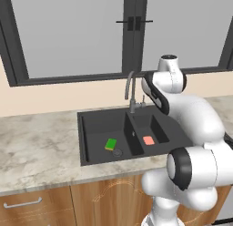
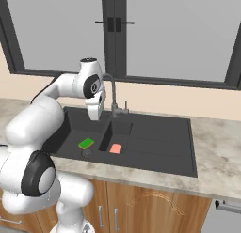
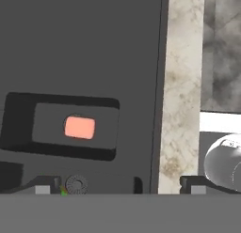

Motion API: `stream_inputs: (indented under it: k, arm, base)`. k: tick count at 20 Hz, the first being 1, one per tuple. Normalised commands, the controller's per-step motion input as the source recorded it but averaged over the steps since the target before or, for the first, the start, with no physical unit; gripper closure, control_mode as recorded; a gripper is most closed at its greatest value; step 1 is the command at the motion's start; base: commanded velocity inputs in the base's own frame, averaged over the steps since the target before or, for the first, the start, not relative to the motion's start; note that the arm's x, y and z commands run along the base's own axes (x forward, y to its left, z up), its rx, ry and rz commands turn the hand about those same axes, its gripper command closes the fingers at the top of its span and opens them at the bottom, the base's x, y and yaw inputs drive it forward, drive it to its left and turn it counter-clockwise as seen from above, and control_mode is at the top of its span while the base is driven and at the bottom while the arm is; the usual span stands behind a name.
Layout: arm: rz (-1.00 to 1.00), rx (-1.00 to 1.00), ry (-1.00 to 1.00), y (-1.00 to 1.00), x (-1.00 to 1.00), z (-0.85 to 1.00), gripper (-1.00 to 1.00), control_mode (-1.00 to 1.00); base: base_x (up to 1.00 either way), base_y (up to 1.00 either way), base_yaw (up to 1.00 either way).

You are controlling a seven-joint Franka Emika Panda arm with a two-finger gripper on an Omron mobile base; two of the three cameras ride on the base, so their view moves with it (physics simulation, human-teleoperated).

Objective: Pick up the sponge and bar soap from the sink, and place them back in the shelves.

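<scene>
Sponge: we see the sponge [image 1: 110, 144] lying in the left basin of the sink [image 1: 88, 143], just at 10 o'clock of the round drain [image 1: 118, 152]; nothing has lifted it yet.
Bar soap: the bar soap [image 1: 148, 140] lies flat on the floor of the smaller basin, at 3 o'clock of the sponge, apart from it across the divider; from the hand camera it sits centred in its basin [image 3: 79, 127].
Gripper: the gripper [image 2: 94, 115] hangs above the sink near the faucet [image 1: 131, 90], fingers spread wide and holding nothing.
Progress: we judge the task barely begun; both items are left to pick up and carry to the shelves, which we cannot find from here.
Counter: a pale marbled counter [image 1: 36, 147] runs around the sink, with wooden cabinet fronts [image 1: 104, 200] below.
Room: a beige wall and a dark-framed window [image 1: 68, 33] stand at 12 o'clock behind the faucet.
</scene>
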Motion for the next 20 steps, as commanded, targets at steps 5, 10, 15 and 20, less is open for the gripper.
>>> stream_inputs:
  k: [5, 10, 15, 20]
  arm:
    - [-0.13, 0.02, 0.0, 0.0, 0.08, -0.24, -1.0, -1.0]
    - [-0.16, 0.03, 0.0, 0.0, 0.14, -0.2, -1.0, -1.0]
    - [-0.05, 0.0, 0.0, 0.0, 0.24, -0.16, -1.0, -1.0]
    - [0.0, 0.0, 0.0, 0.0, 0.25, -0.18, -1.0, -1.0]
  base:
    - [0.0, 0.0, 0.0]
    - [0.0, 0.0, 0.0]
    - [0.0, 0.0, 0.0]
    - [0.0, 0.0, 0.0]
